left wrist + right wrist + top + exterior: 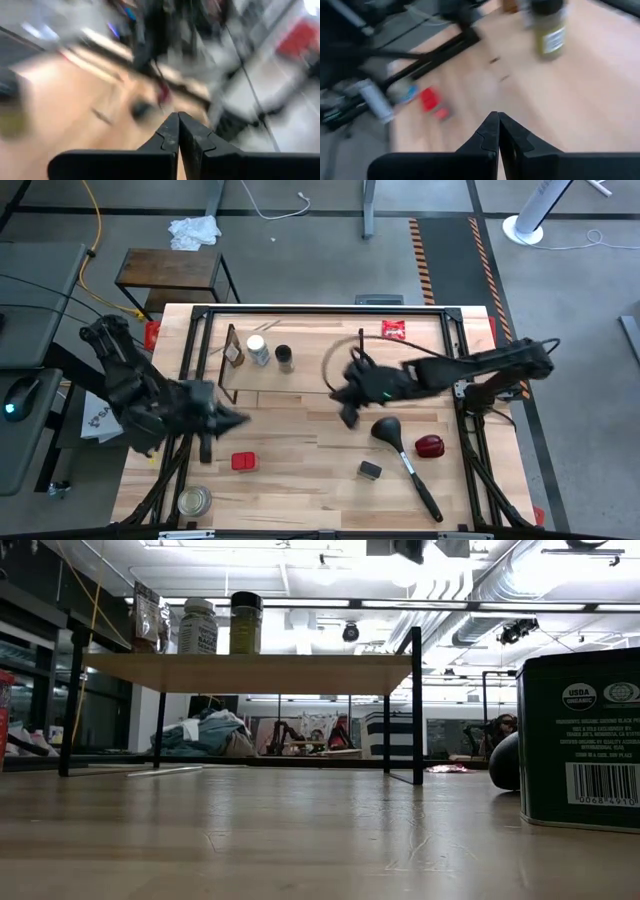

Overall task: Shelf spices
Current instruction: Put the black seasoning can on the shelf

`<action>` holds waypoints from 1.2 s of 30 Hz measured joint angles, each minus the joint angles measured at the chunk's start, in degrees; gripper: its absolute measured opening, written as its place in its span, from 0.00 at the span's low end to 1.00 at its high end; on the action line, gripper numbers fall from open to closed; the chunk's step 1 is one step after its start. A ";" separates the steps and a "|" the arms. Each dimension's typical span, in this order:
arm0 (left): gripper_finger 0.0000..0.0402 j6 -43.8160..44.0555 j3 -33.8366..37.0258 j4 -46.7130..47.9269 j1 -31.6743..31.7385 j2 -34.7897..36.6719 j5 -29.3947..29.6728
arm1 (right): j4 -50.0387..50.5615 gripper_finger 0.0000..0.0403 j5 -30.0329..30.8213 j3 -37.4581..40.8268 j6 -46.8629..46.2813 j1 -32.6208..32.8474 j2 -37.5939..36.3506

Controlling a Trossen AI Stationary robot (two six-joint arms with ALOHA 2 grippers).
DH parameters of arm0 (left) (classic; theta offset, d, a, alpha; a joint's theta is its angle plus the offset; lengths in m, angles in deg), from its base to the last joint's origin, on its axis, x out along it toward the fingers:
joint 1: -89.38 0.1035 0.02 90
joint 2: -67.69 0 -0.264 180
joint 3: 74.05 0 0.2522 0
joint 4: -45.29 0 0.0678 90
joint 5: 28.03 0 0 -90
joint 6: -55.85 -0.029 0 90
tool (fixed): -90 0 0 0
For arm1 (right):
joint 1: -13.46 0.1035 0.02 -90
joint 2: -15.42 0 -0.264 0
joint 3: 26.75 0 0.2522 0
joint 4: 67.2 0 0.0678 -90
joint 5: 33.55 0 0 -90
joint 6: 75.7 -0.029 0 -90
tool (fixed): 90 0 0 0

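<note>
Three spices on shelf [300, 380]. Left gripper [240, 418] and right gripper [348, 416]: both fully closed, empty. Next: open left gripper, approach red tin [243, 462] on desk [300, 470].

Worktop [300, 430] carrying a black ladle [400, 452], a red round object [429, 446] beside it, a flat red packet [393, 330] near the far edge, and a metal-lidded glass jar [194, 501] at the near-left corner.

Three spices [259, 352] on shelf [320, 375]
</note>
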 joint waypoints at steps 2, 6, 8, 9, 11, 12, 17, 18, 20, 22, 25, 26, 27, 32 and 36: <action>0.01 3.29 0.00 3.19 0.87 -1.86 -8.82 | 2.79 0.00 0.02 -0.02 -1.63 3.29 -2.19; 0.08 13.69 0.02 12.39 1.81 -5.89 -21.84 | 7.09 0.01 1.70 0.04 -4.89 9.29 -2.81; 0.15 16.39 0.04 15.70 1.94 -7.99 -26.58 | 8.59 0.04 1.57 0.04 -4.77 11.60 -2.53; 0.18 17.24 0.07 16.56 1.94 -8.86 -28.25 | 9.65 0.06 0.86 0.04 -4.54 12.70 -2.27; 0.27 17.98 0.04 16.77 1.96 -10.32 -30.35 | 12.50 0.13 -1.53 0.04 -4.56 14.98 -1.51; 0.31 18.02 0.04 16.77 2.10 -10.85 -31.15 | 14.21 0.18 -2.43 0.05 -5.20 16.11 -1.10; 0.50 18.56 0.04 16.85 3.68 -12.36 -32.25 | 21.70 0.43 -2.97 0.04 -9.20 21.78 0.33; 0.53 18.64 0.04 16.97 3.97 -12.46 -32.36 | 23.15 0.48 -3.03 0.07 -9.72 22.60 0.82; 0.57 19.02 0.04 17.46 4.68 -12.53 -32.67 | 25.69 0.56 -2.80 0.09 -10.98 23.58 1.59; 0.60 19.03 0.04 18.02 5.00 -12.49 -33.68 | 26.78 0.61 -2.18 0.09 -11.94 24.03 2.14; 0.61 19.78 0.04 20.05 5.02 -12.46 -35.25 | 27.08 0.66 -1.75 0.09 -11.90 24.04 3.22; 0.61 20.43 0.04 20.65 5.00 -12.44 -35.33 | 27.10 0.66 -1.70 0.09 -11.89 23.81 3.39; 0.61 21.09 0.04 21.25 4.98 -12.36 -35.46 | 27.09 0.66 -1.53 0.09 -12.00 23.68 3.44; 0.61 22.61 0.04 22.84 4.89 -12.33 -36.49 | 27.12 0.67 -1.36 0.11 -12.44 22.90 4.18; 0.61 22.62 0.02 23.00 4.89 -12.57 -36.46 | 27.10 0.67 -1.36 0.11 -13.06 22.61 4.04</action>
